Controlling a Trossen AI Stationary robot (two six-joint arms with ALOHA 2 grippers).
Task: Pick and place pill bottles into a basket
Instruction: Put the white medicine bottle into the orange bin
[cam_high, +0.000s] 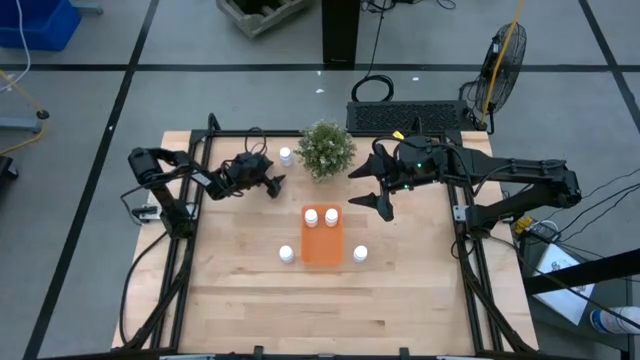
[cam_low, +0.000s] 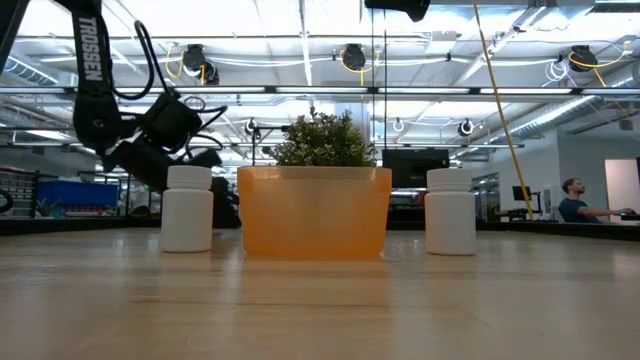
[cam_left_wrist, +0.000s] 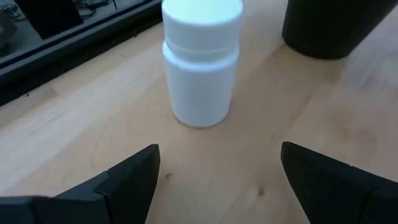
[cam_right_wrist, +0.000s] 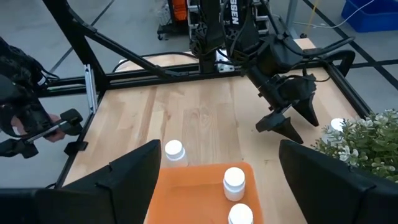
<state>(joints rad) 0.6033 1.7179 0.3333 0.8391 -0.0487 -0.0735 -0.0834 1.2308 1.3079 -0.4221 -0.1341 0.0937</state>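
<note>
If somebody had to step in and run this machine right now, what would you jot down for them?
Left claw: open, empty, facing the upright pill bottle by the plant.
Right claw: open, empty, hovering beside the potted plant, past the far end of the orange basket.
Done: two bottles stand in the basket.
Left: three bottles on the table, the one by the plant, one left of the basket, one right of it.
</note>
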